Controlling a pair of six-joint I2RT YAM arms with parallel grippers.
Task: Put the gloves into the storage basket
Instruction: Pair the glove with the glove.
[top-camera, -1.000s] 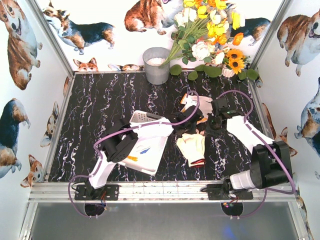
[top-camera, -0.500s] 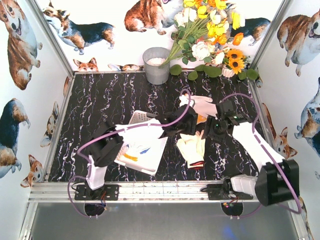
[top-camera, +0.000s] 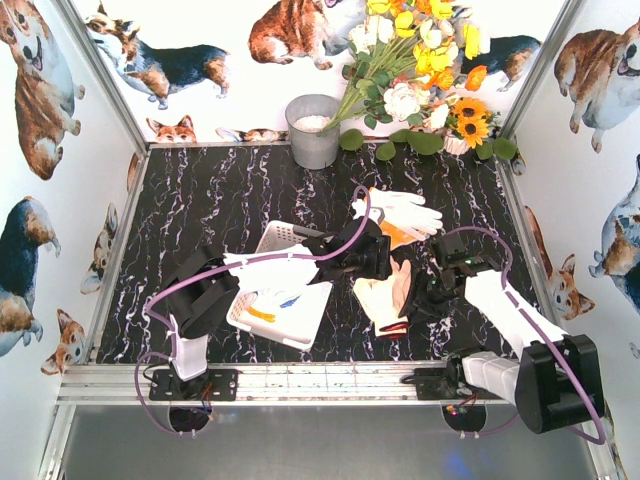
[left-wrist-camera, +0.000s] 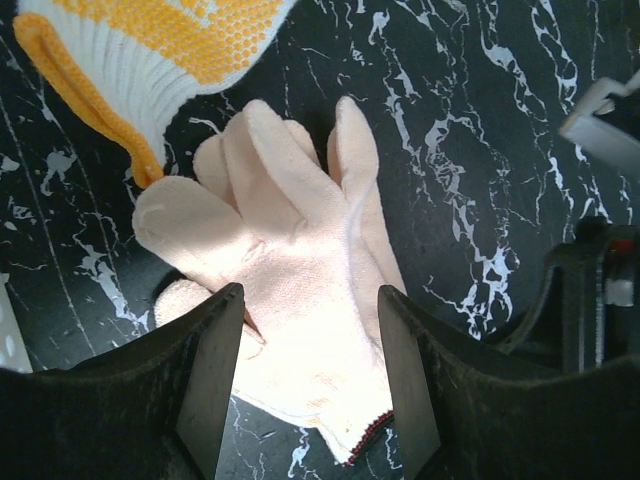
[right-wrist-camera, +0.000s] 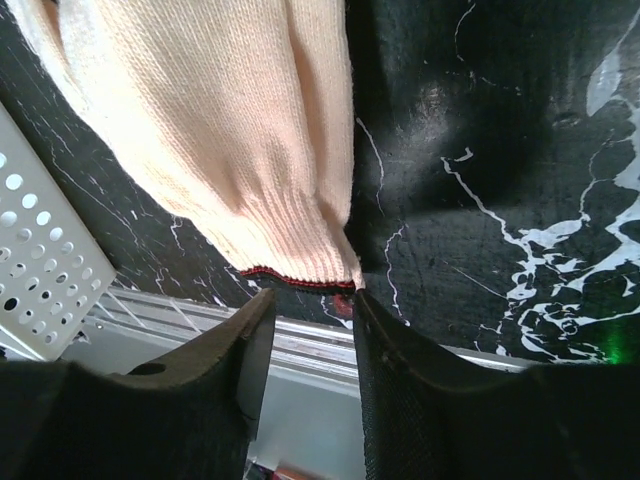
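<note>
Just sprung open, left claw (left-wrist-camera: 310, 295) straddles the red-cuffed glove (left-wrist-camera: 280, 200) on the desk (top-camera: 220, 200) near the storage basket (top-camera: 283, 236); right claw (right-wrist-camera: 312, 300), also opened, has backed to its cuff. Next: pinch, carry over.

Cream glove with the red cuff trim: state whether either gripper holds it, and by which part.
Nothing is held. The glove lies loose; the left gripper stands open over its palm, and the right gripper open at its cuff edge.
</note>
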